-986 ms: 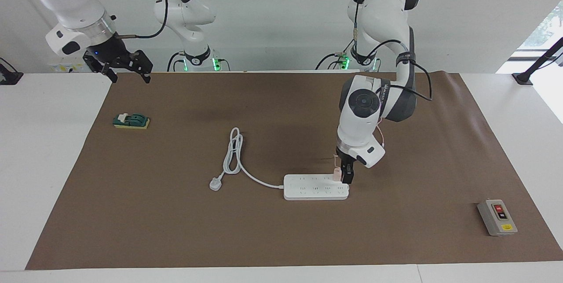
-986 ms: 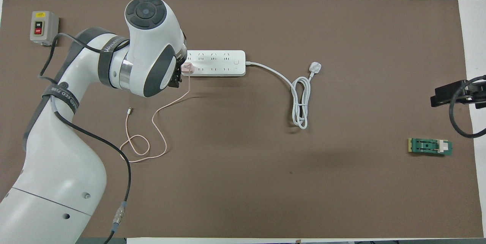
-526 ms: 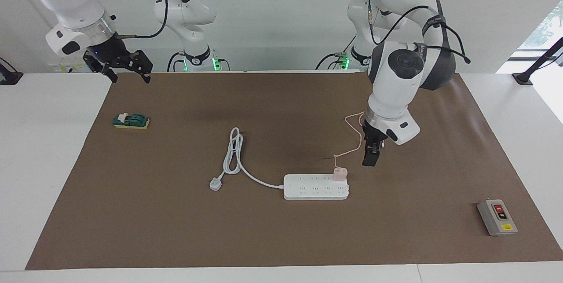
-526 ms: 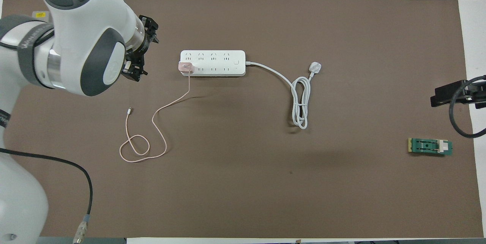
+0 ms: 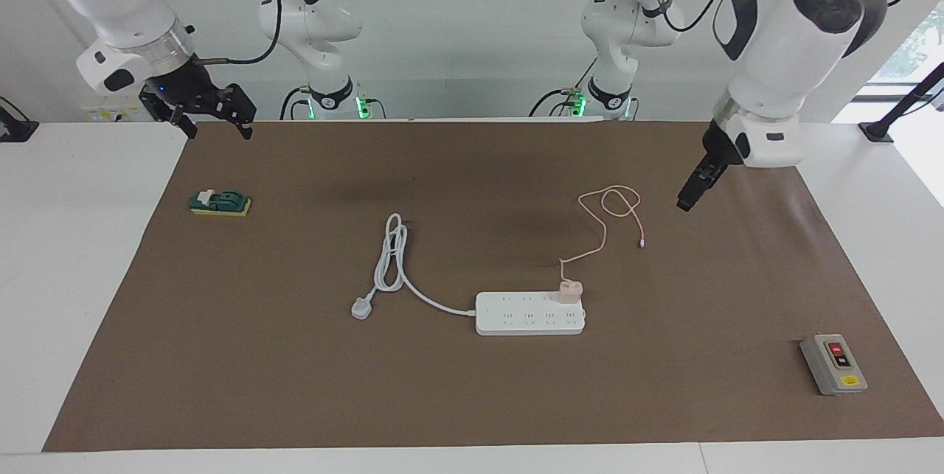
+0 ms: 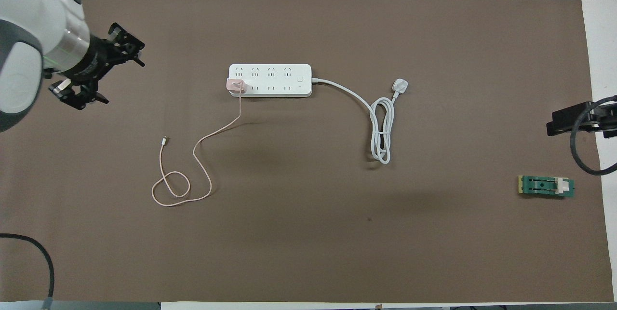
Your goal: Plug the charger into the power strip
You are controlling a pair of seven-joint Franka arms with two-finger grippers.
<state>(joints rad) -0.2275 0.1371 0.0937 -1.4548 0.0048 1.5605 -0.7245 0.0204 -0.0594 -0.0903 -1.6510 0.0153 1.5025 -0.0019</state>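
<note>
The pale pink charger (image 5: 569, 290) (image 6: 235, 86) stands upright in a socket of the white power strip (image 5: 527, 318) (image 6: 274, 80), at the strip's end toward the left arm's end of the table. Its thin pink cable (image 5: 607, 203) (image 6: 202, 142) trails in loops on the brown mat, nearer to the robots. My left gripper (image 5: 685, 202) (image 6: 123, 81) hangs open and empty in the air over the mat, well clear of the charger. My right gripper (image 5: 219, 129) (image 6: 566, 122) waits open over the middle of the mat's edge at the right arm's end.
The strip's thick white cord (image 5: 391, 253) (image 6: 381, 131) lies coiled on the mat and ends in a white plug (image 5: 361, 308) (image 6: 401, 86). A green switch block (image 5: 220, 203) (image 6: 546, 186) sits toward the right arm's end. A grey button box (image 5: 833, 364) lies toward the left arm's end.
My left gripper has come off the charger, risen and swung away toward the left arm's end of the table. The charger stays in the strip. The right arm has not moved.
</note>
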